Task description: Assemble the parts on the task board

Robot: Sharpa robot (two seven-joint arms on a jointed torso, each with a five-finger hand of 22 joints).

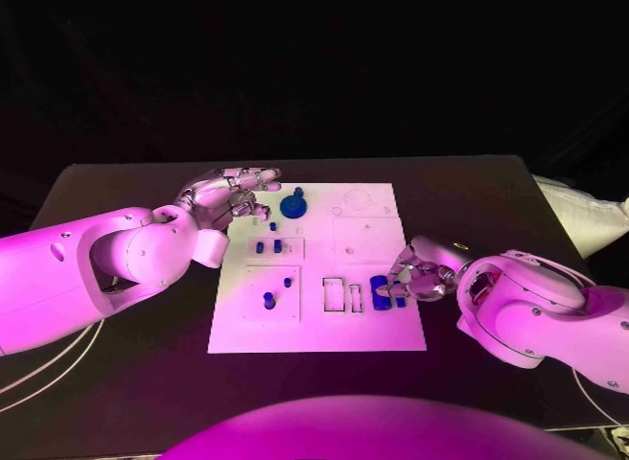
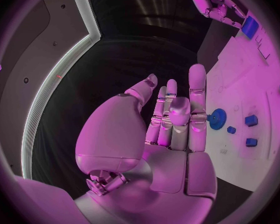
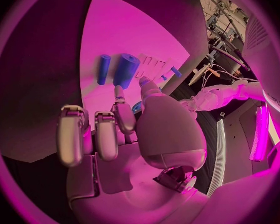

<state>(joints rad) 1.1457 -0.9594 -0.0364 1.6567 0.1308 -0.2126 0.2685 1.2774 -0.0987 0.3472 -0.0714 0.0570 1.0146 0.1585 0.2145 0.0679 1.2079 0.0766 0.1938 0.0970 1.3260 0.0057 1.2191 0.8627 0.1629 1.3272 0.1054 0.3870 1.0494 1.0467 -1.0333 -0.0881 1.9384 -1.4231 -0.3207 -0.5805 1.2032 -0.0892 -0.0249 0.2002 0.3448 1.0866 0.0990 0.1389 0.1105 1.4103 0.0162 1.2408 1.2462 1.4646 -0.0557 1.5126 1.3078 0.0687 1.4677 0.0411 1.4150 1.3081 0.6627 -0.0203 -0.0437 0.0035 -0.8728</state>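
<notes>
The flat white task board point(image 1: 377, 326) lies in the middle of the black table point(image 1: 121, 192). The silver left hand point(image 1: 229, 198) is at the board's far left corner with its fingers stretched out and apart, holding nothing. A round blue part with a knob point(image 1: 292, 204) sits on the board just beside those fingers. The silver right hand point(image 1: 423, 271) is at the board's right edge, fingers curled, next to some blue parts lying on their sides. I cannot tell if it holds one.

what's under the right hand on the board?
Blue parts lie on the task board by the right hand fingers. What its palm covers cannot be seen; a grip cannot be confirmed.
</notes>
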